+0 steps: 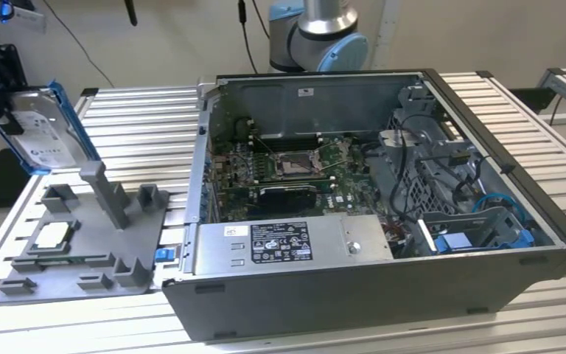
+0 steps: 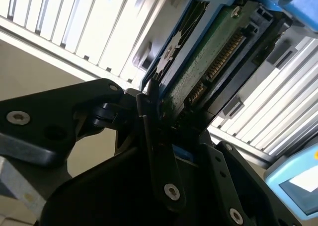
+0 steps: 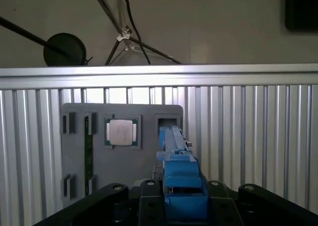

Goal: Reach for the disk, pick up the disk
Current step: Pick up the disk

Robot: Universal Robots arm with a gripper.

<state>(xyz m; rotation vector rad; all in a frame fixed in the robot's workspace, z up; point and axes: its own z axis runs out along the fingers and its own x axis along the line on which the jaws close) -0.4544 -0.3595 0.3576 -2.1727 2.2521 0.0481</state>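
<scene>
**A:** Where's the disk (image 1: 45, 133)?

**B:** Up in the air at the exterior view's left, on edge and a little tilted. It's above the grey tray (image 1: 77, 254) and off the table (image 1: 145, 118).

**A:** And the fingers (image 2: 148, 119)?

**B:** Clamped on it! In the second wrist view the black fingers pinch its near end (green circuit side showing), and its blue frame runs away from them. The open computer case (image 1: 382, 295) sits well apart.

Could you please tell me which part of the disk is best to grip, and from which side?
Probably one end, the claw pinching its two broad flat faces across the thin dimension, coming in endwise. The disk is a thin slab, and the claw is shut on it this way, on edge above the grey tray.
</scene>
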